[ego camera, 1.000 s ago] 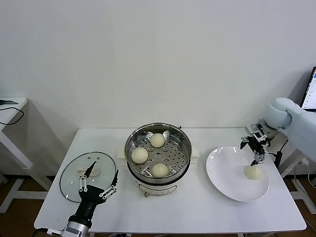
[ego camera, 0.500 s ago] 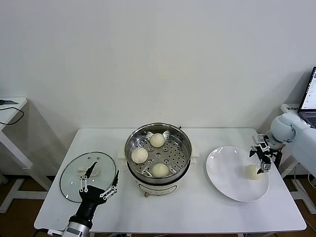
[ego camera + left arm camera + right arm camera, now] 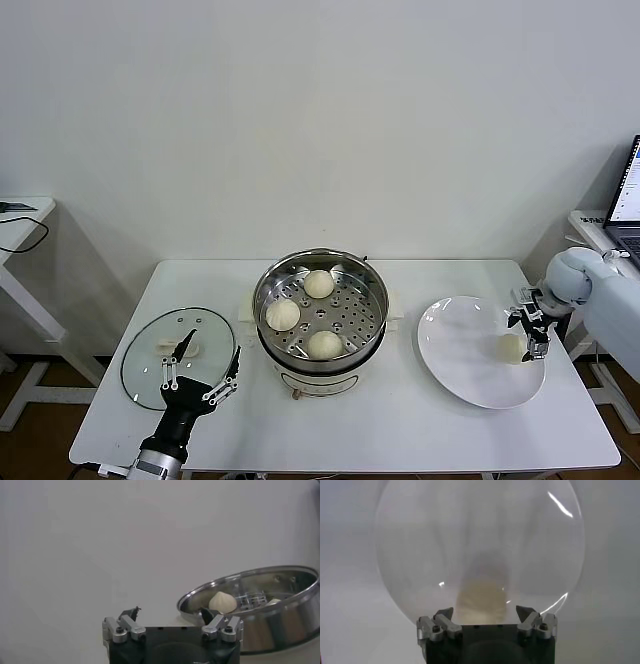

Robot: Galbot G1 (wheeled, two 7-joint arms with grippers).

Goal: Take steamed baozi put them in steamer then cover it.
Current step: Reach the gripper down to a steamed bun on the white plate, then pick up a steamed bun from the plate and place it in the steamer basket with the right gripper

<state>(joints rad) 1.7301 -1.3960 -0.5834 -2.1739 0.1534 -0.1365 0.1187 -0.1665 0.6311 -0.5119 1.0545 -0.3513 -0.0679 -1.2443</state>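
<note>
The shiny steamer [image 3: 372,318] stands mid-table with three baozi on its perforated tray [image 3: 318,284] [image 3: 283,314] [image 3: 324,344]. A fourth baozi [image 3: 510,347] lies on the white plate [image 3: 460,345] at the right. My right gripper [image 3: 528,335] hangs open just over that bun's far-right side; in the right wrist view the baozi [image 3: 481,599] sits between the spread fingertips of the right gripper [image 3: 485,612]. The glass cover [image 3: 150,372] lies flat at the left. My left gripper [image 3: 208,362] stands open at its near edge, holding nothing. The left wrist view shows the steamer [image 3: 280,615] beyond the left gripper [image 3: 170,614].
A laptop [image 3: 626,190] sits on a stand at the far right, close to my right arm. A small side table [image 3: 20,215] with a cable stands off to the left. The white table's front edge runs just below the cover and plate.
My right gripper has moved right and down, from above the plate's far rim to just over the baozi on it. The left arm has not moved.
</note>
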